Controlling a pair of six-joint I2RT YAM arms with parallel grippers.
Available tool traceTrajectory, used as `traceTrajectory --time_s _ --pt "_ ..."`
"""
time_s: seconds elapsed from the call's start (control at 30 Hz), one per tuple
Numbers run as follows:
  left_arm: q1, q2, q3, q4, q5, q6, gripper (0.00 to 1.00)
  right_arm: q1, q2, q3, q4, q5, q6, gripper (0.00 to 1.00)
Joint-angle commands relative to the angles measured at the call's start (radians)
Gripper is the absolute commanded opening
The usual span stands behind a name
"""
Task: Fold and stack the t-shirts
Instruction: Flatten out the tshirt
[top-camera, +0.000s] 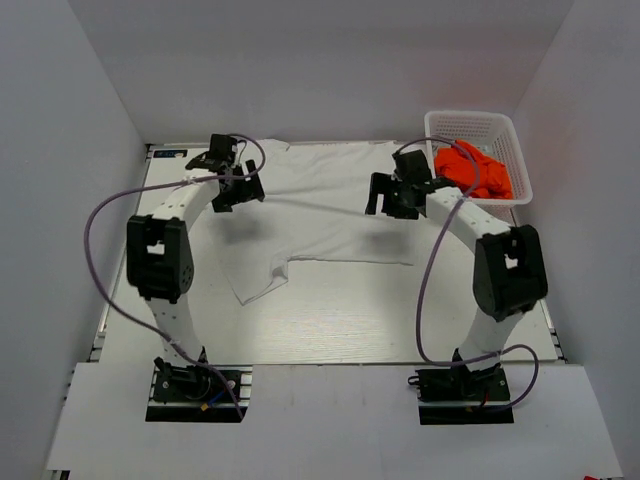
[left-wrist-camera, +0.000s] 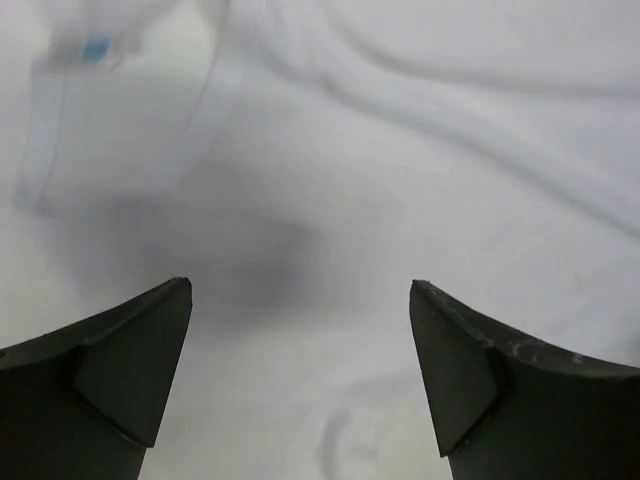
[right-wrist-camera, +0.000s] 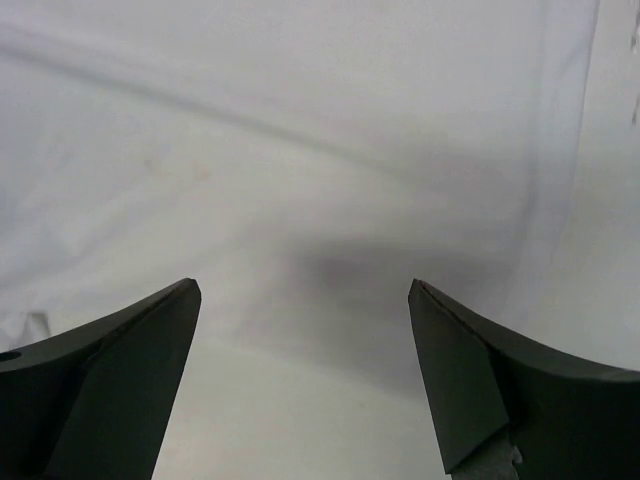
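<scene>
White walls are enclosing a pale table (top-camera: 330, 330). The white t-shirt (top-camera: 320, 215) is lying spread along the far edge, with one sleeve trailing toward the middle. The lattice basket (top-camera: 500, 125) is sitting in the far right corner, with the orange t-shirt (top-camera: 480, 170) bunched inside it. The left gripper (left-wrist-camera: 300, 300) and right gripper (right-wrist-camera: 303, 300) are hovering over the white cloth, both gaping wide and holding nothing. A small neck label (left-wrist-camera: 96, 48) is showing near the left claw. The cloth is looking thin, light and limp, likely to sag. Pinching hems or shoulder seams is seeming the safest hold.
</scene>
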Motion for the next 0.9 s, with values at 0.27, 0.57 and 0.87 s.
traceTrajectory --time_s 0.27,0.57,0.87 --pt "-0.055 -0.692 -0.722 -0.164 0.058 -0.363 1.0 -0.014 -0.389 -0.457 0.192 0.054 0.205 0.9" --pt "-0.115 -0.698 -0.992 -0.084 0.134 -0.404 0.96 -0.025 -0.451 -0.527 0.152 0.079 0.236 0.9" --pt "-0.101 -0.576 -0.919 0.013 0.032 -0.429 0.86 -0.036 -0.439 -0.53 0.106 0.105 0.228 0.9"
